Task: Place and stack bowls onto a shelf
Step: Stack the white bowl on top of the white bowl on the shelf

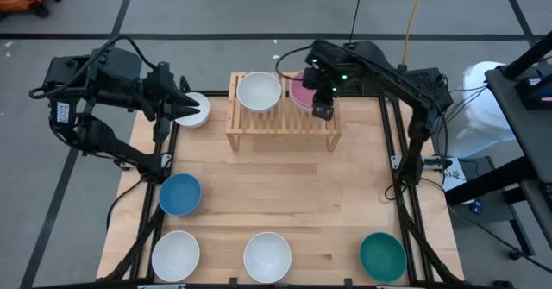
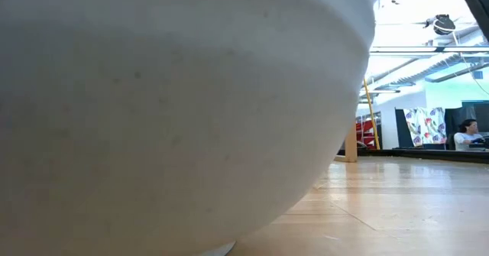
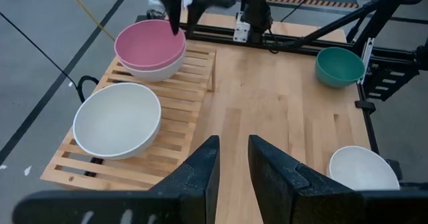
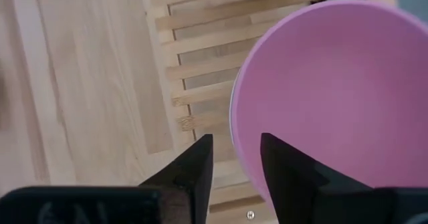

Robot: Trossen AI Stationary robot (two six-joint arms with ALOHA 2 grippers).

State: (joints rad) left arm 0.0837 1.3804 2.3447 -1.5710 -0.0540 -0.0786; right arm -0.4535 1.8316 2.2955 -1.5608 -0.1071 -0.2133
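The light-wood shelf (image 1: 285, 121) stands at the table's far middle. A white bowl (image 1: 259, 91) sits on its left half. On its right half a pink bowl (image 3: 150, 42) sits nested in a white bowl (image 3: 159, 68). My right gripper (image 4: 236, 158) hangs open over the pink bowl (image 4: 328, 90), one finger inside its near rim and one outside, with a gap on both sides. My left gripper (image 3: 233, 164) is open with nothing between its fingers. It hovers at the far-left corner, over another white bowl (image 1: 197, 120).
On the table lie a blue bowl (image 1: 179, 194) at the left, two white bowls (image 1: 175, 255) (image 1: 267, 257) along the near edge and a dark green bowl (image 1: 382, 256) near right. One white bowl (image 2: 153, 95) fills the low view. A person (image 2: 466, 134) sits far behind the table.
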